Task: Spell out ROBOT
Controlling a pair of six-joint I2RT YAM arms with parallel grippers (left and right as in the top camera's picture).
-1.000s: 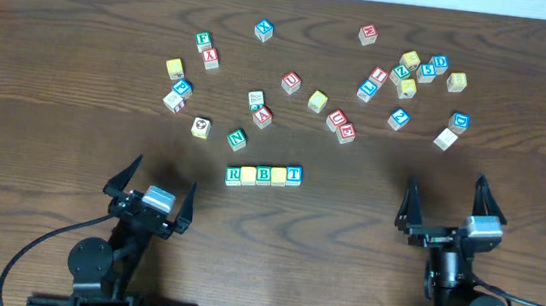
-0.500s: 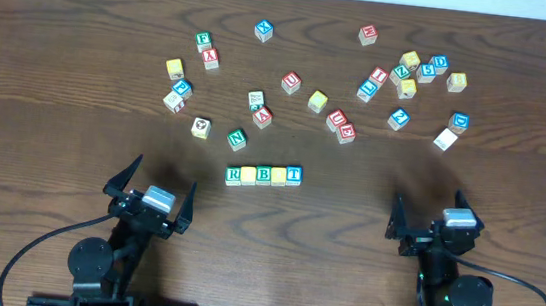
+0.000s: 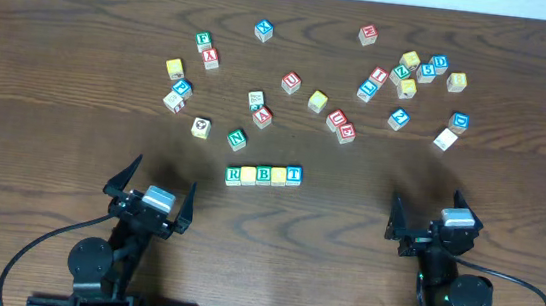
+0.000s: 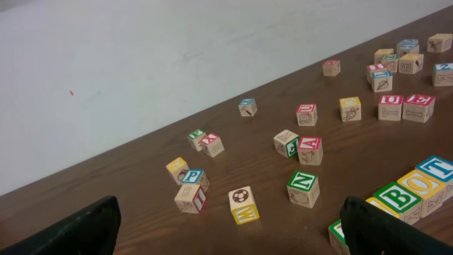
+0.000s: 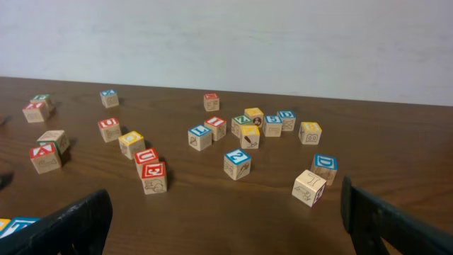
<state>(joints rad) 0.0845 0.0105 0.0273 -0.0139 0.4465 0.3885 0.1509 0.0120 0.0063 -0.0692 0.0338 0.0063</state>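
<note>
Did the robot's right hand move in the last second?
Yes: the right hand moved down toward the table and turned a little.

I see ROBOT row (image 3: 264,175), five touching cubes, mid-bench toward front edge: green R (image 3: 234,175), yellow cube (image 3: 249,176), green B (image 3: 264,175), yellow O (image 3: 279,176), blue T (image 3: 294,175).

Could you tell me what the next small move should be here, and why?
Probably none: I would stop here. The cube row appears to read ROBOT already, in a straight line, and the left gripper and right gripper sit back from it, fingers spread and empty.
</note>
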